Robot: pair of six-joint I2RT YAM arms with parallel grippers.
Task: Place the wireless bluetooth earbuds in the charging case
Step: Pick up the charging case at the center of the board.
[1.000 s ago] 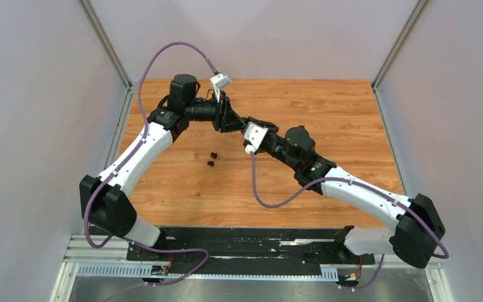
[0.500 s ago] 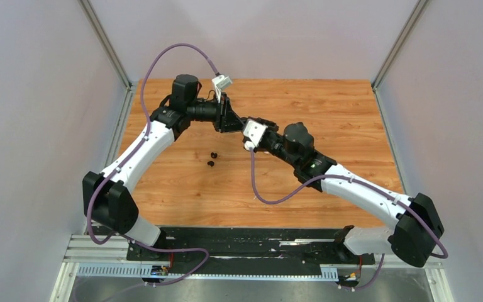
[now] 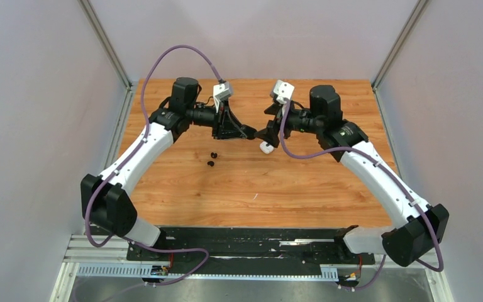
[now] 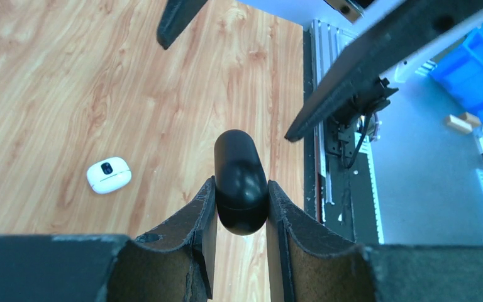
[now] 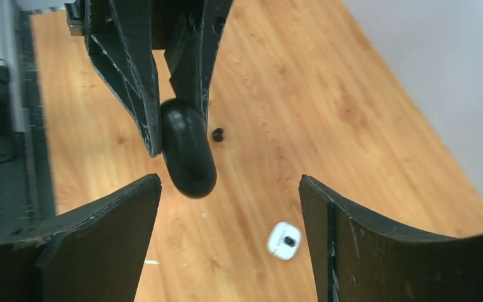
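My left gripper is shut on a glossy black capsule-shaped object, held above the table; the capsule also shows in the right wrist view. My right gripper is open and empty, facing the left one, with the capsule just in front of its left finger. The white charging case with its dark patch lies on the table below and between the grippers, touched by neither. No white earbuds show.
Two tiny black pieces lie on the wooden table left of the case; one shows in the right wrist view. Grey walls stand at the left, right and back.
My right arm has swung right and drawn back from the left gripper, and its jaws now face the left gripper. The white case now shows on the table. The left arm has barely moved.
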